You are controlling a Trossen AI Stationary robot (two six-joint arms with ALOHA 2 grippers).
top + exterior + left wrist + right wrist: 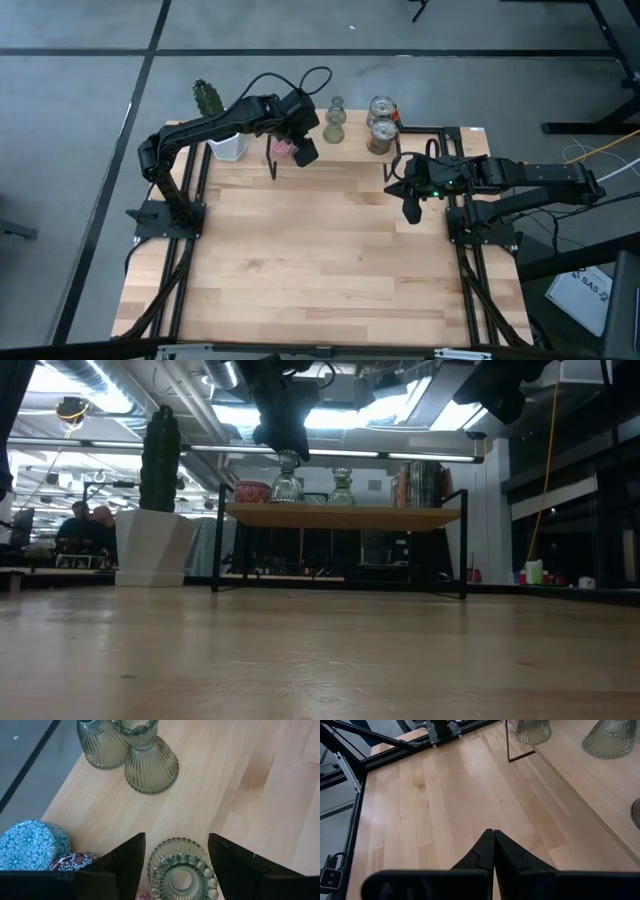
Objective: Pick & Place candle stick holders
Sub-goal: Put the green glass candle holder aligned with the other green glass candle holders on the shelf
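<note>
My left gripper [176,865] hangs over the raised shelf [340,516] at the far edge of the table [320,270], near the shelf's left end. My fingers [125,860] are spread apart, one on each side of an olive-green ribbed holder [181,872], with a gap both sides, so I'm not gripping it. That holder stands upright on the shelf, long axis vertical, open mouth up toward my wrist. Two more olive-green holders [150,757] stand upright further along the shelf, flared bases down, narrow necks up, just beside each other; I can't tell whether they touch. A blue patterned round holder [30,845] and a dark speckled one [75,861] sit just beside my left finger. In the low view a pink round holder [252,492] rests on the shelf's left end. Two shiny cups [381,125] stand upright toward the shelf's right end. A white pot with cactus [222,130] stands at the table's far-left corner, off the shelf.

My right gripper [493,851] is over the right half of the table, fingers pressed together, empty.
</note>
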